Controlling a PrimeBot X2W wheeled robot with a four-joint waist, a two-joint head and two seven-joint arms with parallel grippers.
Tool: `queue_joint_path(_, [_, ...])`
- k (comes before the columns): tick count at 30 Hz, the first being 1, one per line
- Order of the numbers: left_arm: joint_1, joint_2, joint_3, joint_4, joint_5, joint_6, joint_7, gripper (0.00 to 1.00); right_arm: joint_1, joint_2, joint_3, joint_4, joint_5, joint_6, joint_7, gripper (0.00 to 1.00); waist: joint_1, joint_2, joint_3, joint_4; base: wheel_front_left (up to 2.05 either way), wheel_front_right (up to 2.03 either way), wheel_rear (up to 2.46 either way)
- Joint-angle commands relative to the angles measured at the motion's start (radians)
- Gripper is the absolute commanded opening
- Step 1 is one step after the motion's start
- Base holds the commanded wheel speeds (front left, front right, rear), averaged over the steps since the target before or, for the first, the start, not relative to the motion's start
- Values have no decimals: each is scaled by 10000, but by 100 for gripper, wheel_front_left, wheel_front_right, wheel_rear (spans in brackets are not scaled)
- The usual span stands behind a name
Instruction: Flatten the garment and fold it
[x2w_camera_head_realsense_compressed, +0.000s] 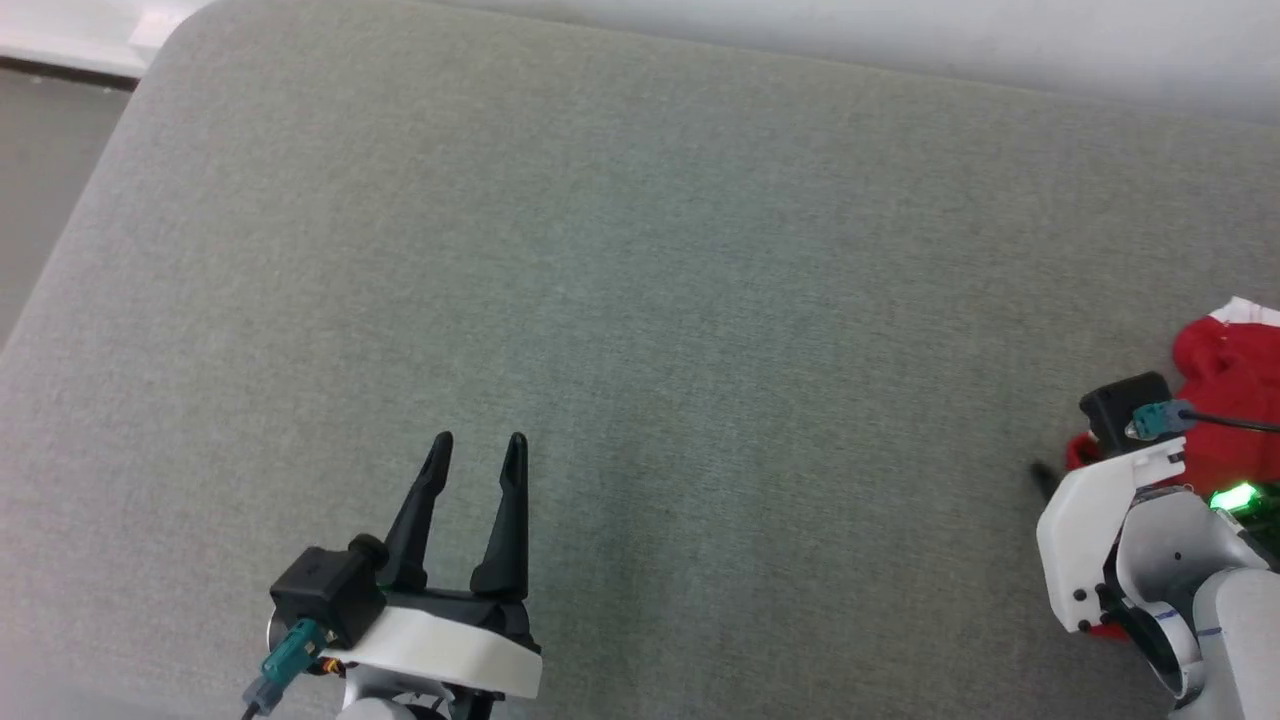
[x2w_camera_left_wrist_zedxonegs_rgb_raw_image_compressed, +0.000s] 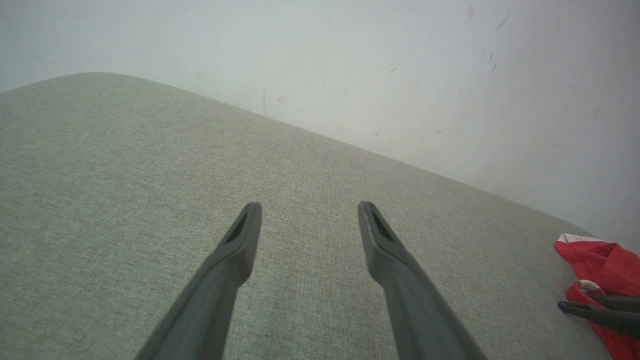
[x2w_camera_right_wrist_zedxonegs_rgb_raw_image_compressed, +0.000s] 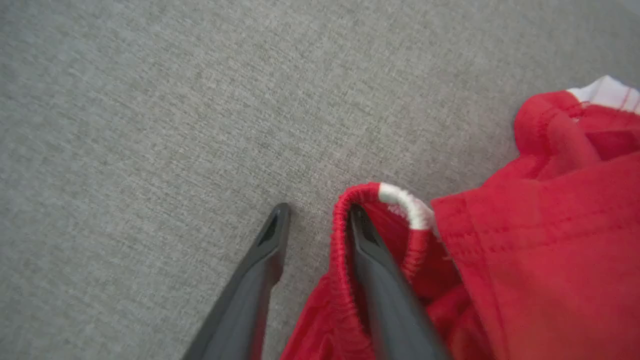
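Your left gripper (x2w_camera_head_realsense_compressed: 480, 440) sits at the near left, fingers pointing away from you over the grey cushion (x2w_camera_head_realsense_compressed: 640, 300). Its fingers are spread a moderate way apart and hold nothing; there is just bare fabric between and below them. In the left wrist view the cushion's far edge runs up against a pale wall (x2w_camera_left_wrist_zedxonegs_rgb_raw_image_compressed: 400, 60).

The middle of the cushion ahead of you is plain grey weave.

Over at the near right, your right gripper (x2w_camera_right_wrist_zedxonegs_rgb_raw_image_compressed: 319, 207) is down at the shorts (x2w_camera_head_realsense_compressed: 1225, 360), which lie bunched in a red heap at the right edge of the cushion, partly cut off by the head view's border. Its fingers are apart, not pinched. The left finger (x2w_camera_right_wrist_zedxonegs_rgb_raw_image_compressed: 260, 260) rests outside the cloth on the cushion, while the right finger (x2w_camera_right_wrist_zedxonegs_rgb_raw_image_compressed: 370, 260) reaches inside the opening of the gathered waistband (x2w_camera_right_wrist_zedxonegs_rgb_raw_image_compressed: 342, 210). The waistband's red edge runs between the two fingers and loops over the right fingertip, beside a short white section. A white strip shows at the shorts' far side.
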Motion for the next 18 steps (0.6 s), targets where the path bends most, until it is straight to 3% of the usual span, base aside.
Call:
queue_joint_path(1, [-172,-53,21,30,-35,-28,-47,100,32,78,19,231,-106,-9,-48,0,0,0,36,78,0,0,0])
queue_joint_path(5, [-155,-93,62,78,-52,-36,-53,100,-530,260,-231,-138,50,-9,-949,0,0,0,-180,-22,0,0,0])
queue_joint_path(11, [-72,-124,150,86,-23,-77,-56,100,-2363,-59,-515,-1212,20,-9,-1808,0,0,0,-626,-256,0,0,0])
queue_joint_path(18, [47,-157,161,50,2,-144,-57,100,-2792,-118,498,-1898,-79,-9,-1851,0,0,0,-749,-338,0,0,0])
